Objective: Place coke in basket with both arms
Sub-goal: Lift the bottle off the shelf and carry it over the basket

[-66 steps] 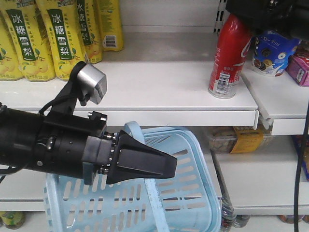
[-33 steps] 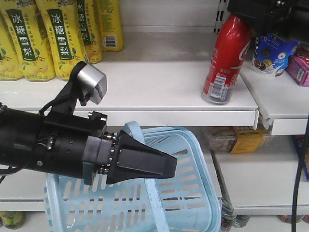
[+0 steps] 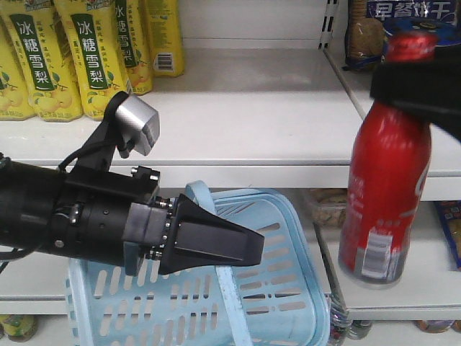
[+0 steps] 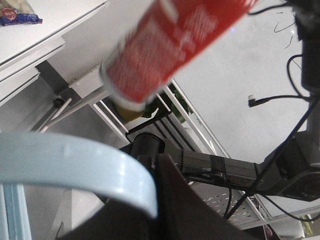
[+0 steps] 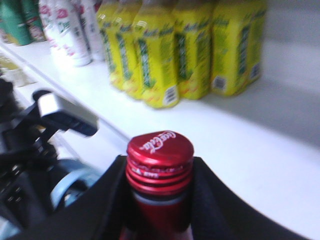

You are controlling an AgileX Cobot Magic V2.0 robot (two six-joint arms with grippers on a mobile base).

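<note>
The coke [image 3: 385, 194], an all-red bottle with a barcode panel near its base, hangs upright in the air in front of the shelf edge at the right. My right gripper [image 3: 414, 83] is shut on its neck just under the red cap [image 5: 160, 150], with black fingers [image 5: 220, 200] on both sides. The pale blue basket [image 3: 281, 288] hangs low at the centre. My left gripper [image 3: 216, 241] is shut on its swing handle [image 4: 75, 170]. The coke is to the right of the basket and its top is higher than the basket's rim. From the left wrist view the coke's base [image 4: 170, 45] shows overhead.
Yellow drink bottles [image 3: 86, 50] stand on the white shelf [image 3: 252, 130] at the back left. A snack bag [image 3: 367, 29] sits at the upper right. Packets [image 3: 328, 205] lie on the lower shelf behind the basket. White bottles [image 5: 70, 30] stand further along the shelf.
The coke has left the shelf: my right gripper tilted it, then carried it right and toward the camera. The left arm and basket have not moved.
</note>
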